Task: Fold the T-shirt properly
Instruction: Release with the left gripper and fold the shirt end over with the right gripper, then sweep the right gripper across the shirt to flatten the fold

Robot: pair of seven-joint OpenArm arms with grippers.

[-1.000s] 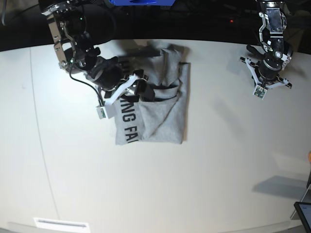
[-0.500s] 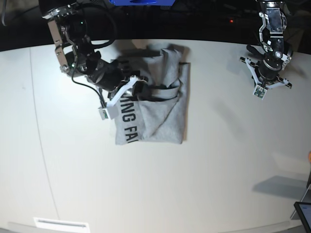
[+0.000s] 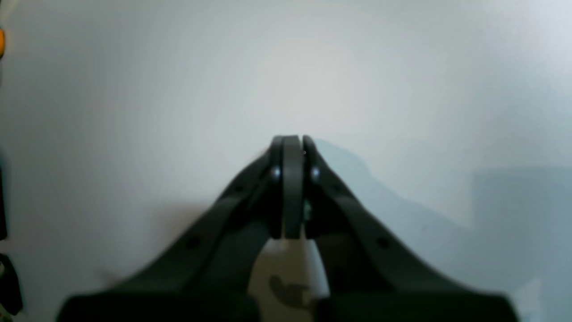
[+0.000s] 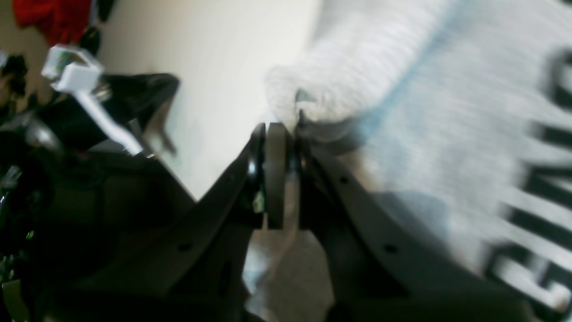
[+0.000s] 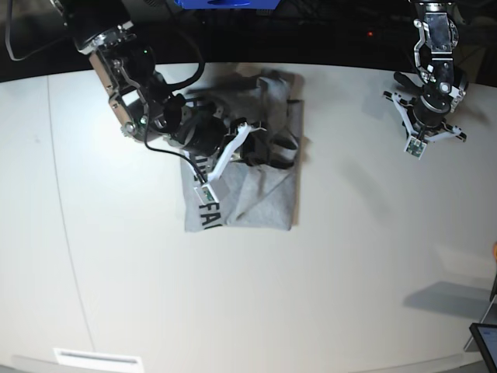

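Observation:
The heather-grey T-shirt (image 5: 264,198) lies partly folded on the white table (image 5: 349,256), with a strip of black lettering (image 5: 206,211) along its left edge. My right gripper (image 5: 265,151) is well above the shirt's upper middle. In the right wrist view this gripper (image 4: 280,129) is shut on a bunched fold of the T-shirt (image 4: 402,89), the cloth rising just past the tips. My left gripper (image 5: 425,130) rests far off at the back right. The left wrist view shows it (image 3: 292,141) shut with nothing in it, above bare table.
The table's dark back edge (image 5: 334,54) runs behind both arms. A dark device (image 5: 485,342) sits at the front right corner, and a white label (image 5: 97,358) lies at the front left edge. Something orange (image 5: 495,249) shows at the right border.
My right gripper moved a little right over the shirt and then closed on the cloth; its arm now covers more of the left side, so less lettering shows. The left arm has not moved.

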